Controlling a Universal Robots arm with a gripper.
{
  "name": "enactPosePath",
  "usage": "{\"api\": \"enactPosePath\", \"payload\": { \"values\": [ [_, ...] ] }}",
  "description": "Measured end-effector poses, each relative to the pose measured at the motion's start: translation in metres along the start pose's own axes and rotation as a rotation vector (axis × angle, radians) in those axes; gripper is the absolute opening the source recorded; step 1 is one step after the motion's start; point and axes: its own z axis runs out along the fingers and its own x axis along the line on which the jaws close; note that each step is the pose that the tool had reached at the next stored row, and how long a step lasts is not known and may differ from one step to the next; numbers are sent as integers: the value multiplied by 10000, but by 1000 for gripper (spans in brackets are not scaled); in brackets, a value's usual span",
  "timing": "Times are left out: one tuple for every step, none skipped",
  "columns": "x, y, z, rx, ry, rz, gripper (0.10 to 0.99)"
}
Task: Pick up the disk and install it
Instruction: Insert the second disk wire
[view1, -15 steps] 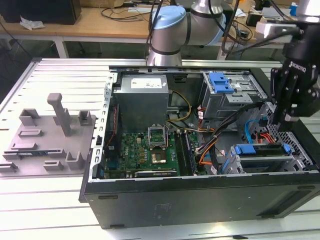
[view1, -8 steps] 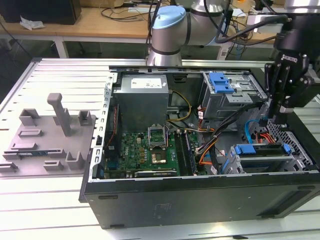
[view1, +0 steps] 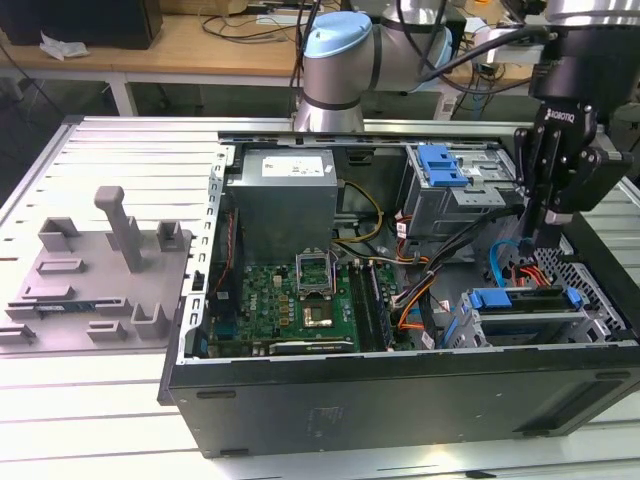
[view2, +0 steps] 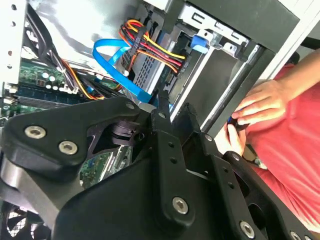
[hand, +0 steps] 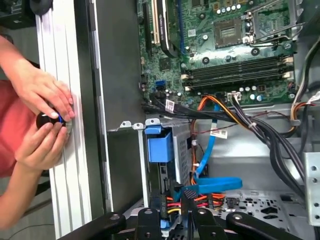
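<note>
The end effector (view1: 541, 215) hangs inside the open computer case (view1: 400, 400), near the case's far corner on the exterior view's right, its black fingers (view1: 549, 160) pointing down toward a gap between the upper drive cage (view1: 460, 195) and the lower drive bay. The fingers are part open; nothing shows between them in either wrist view.

The disk (view1: 520, 303) sits in its blue carrier in the lower drive bay at the near corner of the case on the exterior view's right, below the end effector and apart from it. In the first wrist view the blue carrier tab (hand: 160, 145) stands just beyond the fingertips, with a flat blue data cable (hand: 215, 185) and a bundle of red, yellow and orange power wires (hand: 200, 197) lying between.

The motherboard (view1: 305, 300) fills the middle of the case floor, with the grey power supply (view1: 285, 195) behind it. On the exterior view's left, a grey fixture plate (view1: 100, 275) with upright blocks rests on the slatted metal bench (view1: 100, 150).

In the first wrist view a person's hands (hand: 42, 117) in a red sleeve grip a small black knob beside the outer wall of the case.
</note>
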Motion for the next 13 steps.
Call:
{"api": "enactPosePath", "payload": {
  "values": [
    [-8, 2, 15, -3, 11, 10, 306],
    [-21, 9, 34, -11, 20, 30, 306],
    [-37, 16, 44, -22, 23, 54, 306],
    [-47, 19, 49, -29, 21, 72, 306],
    [-55, 21, 52, -37, 32, 91, 306],
    [-62, 21, 52, -92, 46, 144, 306],
    [-64, 21, 53, -129, 47, 180, 306],
    [-66, 22, 53, -170, 53, 213, 306],
    [-69, 22, 58, -247, 58, 280, 306],
    [-75, 23, 64, -290, 59, 332, 306],
    [-81, 23, 66, -294, 62, 333, 306],
    [-88, 24, 67, -296, 61, 332, 306],
    [-92, 24, 68, -300, 61, 330, 306]
  ]
}}
